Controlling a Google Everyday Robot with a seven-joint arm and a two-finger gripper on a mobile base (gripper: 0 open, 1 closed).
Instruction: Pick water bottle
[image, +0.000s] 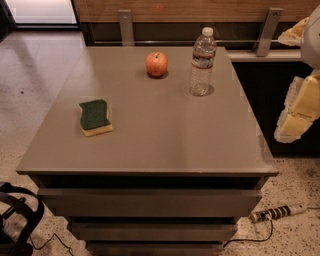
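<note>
The water bottle (202, 62) stands upright at the back right of the grey table top (165, 130). It is clear and ribbed, with a white cap and a red-and-white label band. A red apple (156, 64) sits to its left, and the bottle is taller than it. My gripper (280, 86) is at the right edge of the view, off the table's right side and well clear of the bottle. Its two yellow-and-white fingers (300, 107) stand wide apart, open and empty.
A green-and-yellow sponge (95, 118) lies on the left part of the table. A wood-panelled wall with metal brackets (126, 27) runs behind the table. A power strip (277, 212) and cable lie on the floor at the right, and black gear (17, 220) at the bottom left.
</note>
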